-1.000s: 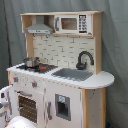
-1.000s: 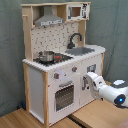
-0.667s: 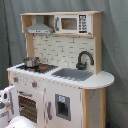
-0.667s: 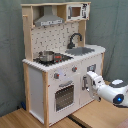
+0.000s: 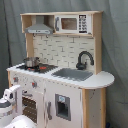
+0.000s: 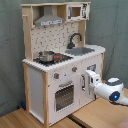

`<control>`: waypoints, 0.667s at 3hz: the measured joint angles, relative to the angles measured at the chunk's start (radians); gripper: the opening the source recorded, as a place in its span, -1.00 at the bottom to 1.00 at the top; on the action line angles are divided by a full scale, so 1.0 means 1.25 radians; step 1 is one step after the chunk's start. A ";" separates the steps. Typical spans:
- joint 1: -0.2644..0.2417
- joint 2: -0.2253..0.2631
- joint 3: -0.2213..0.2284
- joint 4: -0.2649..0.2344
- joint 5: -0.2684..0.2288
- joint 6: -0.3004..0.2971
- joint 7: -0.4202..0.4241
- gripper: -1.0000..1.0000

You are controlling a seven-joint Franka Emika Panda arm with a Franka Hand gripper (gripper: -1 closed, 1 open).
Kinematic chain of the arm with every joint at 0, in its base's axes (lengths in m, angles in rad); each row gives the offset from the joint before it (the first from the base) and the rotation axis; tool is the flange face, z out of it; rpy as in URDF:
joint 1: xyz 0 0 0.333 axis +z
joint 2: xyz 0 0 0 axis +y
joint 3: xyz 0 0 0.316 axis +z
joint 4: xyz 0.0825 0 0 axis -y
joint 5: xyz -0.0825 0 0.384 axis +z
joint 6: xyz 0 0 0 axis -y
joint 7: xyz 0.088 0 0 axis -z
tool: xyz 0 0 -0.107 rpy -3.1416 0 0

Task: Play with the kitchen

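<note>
Barely moved since before: my claw (image 6: 89,80) hovers beside the kitchen (image 6: 60,65) front; can't tell its opening, fingers hidden.

You are getting two fixed cameras, both above counter height and looking down on the kitchen (image 5: 60,70) (image 6: 62,60). The first exterior view is looking from its sink end, the second exterior view from its stove end. Both are sharing the kitchen front and the arm (image 5: 10,107) (image 6: 107,90).
</note>
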 joint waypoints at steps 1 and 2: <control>-0.051 0.000 0.000 0.013 0.000 0.068 0.047 1.00; -0.096 0.000 0.000 0.031 0.000 0.128 0.075 1.00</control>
